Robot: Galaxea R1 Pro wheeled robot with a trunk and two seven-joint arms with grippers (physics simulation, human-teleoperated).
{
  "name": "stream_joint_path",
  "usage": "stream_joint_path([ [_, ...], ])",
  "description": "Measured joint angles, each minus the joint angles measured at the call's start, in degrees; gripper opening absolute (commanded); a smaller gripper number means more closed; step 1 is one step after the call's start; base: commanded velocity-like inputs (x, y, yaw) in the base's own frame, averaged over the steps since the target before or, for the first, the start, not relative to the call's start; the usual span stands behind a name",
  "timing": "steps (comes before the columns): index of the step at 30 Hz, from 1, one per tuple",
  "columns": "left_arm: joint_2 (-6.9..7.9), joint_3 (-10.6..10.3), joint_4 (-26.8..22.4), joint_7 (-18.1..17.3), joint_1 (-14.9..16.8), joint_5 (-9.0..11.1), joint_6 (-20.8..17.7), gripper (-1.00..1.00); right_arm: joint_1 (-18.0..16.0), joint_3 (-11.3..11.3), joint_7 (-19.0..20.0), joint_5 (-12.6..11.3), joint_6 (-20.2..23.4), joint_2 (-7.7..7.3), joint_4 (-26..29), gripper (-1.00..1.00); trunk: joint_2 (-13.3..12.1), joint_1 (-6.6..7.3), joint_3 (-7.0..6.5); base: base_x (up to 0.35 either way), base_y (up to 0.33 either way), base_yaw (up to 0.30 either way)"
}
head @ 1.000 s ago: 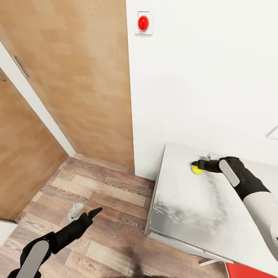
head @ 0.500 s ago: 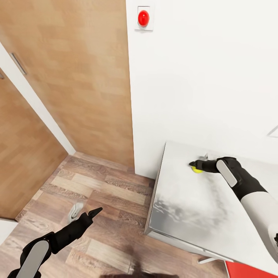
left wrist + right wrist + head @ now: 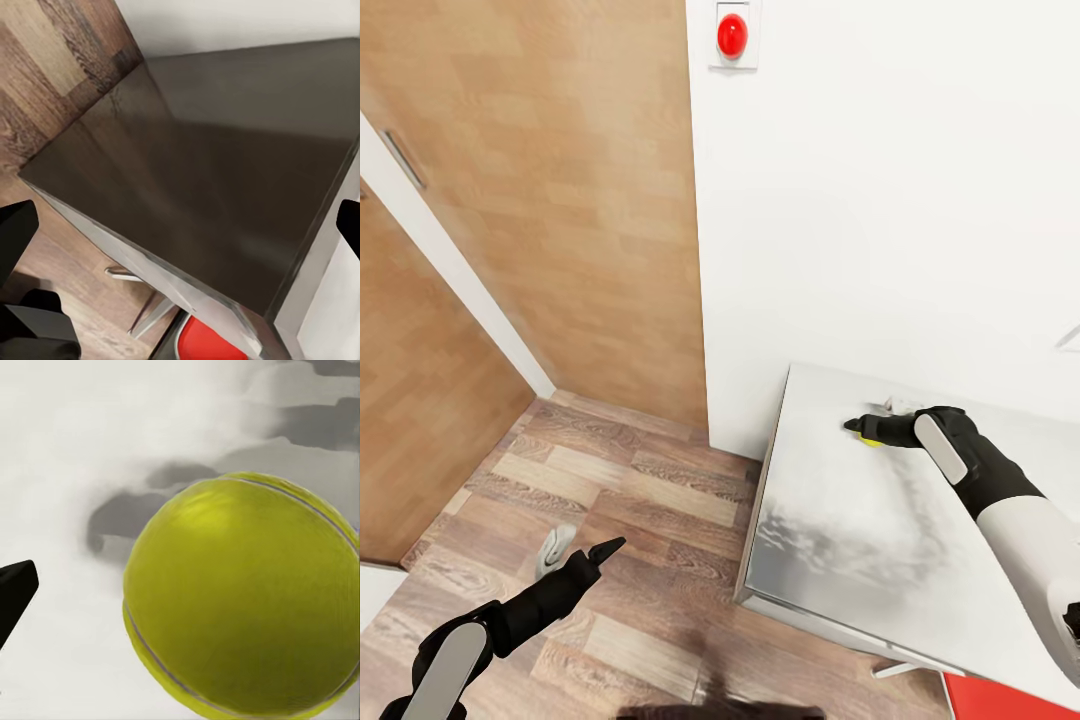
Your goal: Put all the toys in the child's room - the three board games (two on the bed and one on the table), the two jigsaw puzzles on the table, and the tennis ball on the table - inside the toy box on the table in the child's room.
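Tennis ball (image 3: 244,596) sits on the table (image 3: 840,530), far side near the wall, mostly hidden under the right gripper (image 3: 860,428) in the head view. It's round, so no long axis; seam curves across it. Right arm stretched low over the tabletop, pointing left. Can't tell if its fingers are apart or on the ball. Left gripper (image 3: 605,548) hangs over the wood floor (image 3: 640,500), jaws apart, empty.
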State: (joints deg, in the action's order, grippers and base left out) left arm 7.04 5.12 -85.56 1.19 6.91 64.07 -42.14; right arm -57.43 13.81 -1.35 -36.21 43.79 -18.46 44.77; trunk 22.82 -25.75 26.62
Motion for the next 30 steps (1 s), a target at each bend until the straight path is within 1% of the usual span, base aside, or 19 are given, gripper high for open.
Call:
stream_joint_path([
  [4, 0.0, 0.0, 0.0, 0.0, 0.0, 0.0, 0.0, 1.0, 0.0, 0.0, 0.0, 0.0, 0.0, 0.06, 0.0, 1.0, 0.0, 0.0, 0.07, 0.0, 0.0, 0.0],
  [5, 0.0, 0.0, 0.0, 0.0, 0.0, 0.0, 0.0, 1.0, 0.0, 0.0, 0.0, 0.0, 0.0, 0.06, 0.0, -1.0, 0.0, 0.0, 0.08, 0.0, 0.0, 0.0],
  [30, 0.0, 0.0, 0.0, 0.0, 0.0, 0.1, 0.0, 1.0, 0.0, -0.4, -0.5, 0.4, -0.2, -0.25, 0.0, -1.0, 0.0, 0.0, 0.13, 0.0, 0.0, 0.0],
])
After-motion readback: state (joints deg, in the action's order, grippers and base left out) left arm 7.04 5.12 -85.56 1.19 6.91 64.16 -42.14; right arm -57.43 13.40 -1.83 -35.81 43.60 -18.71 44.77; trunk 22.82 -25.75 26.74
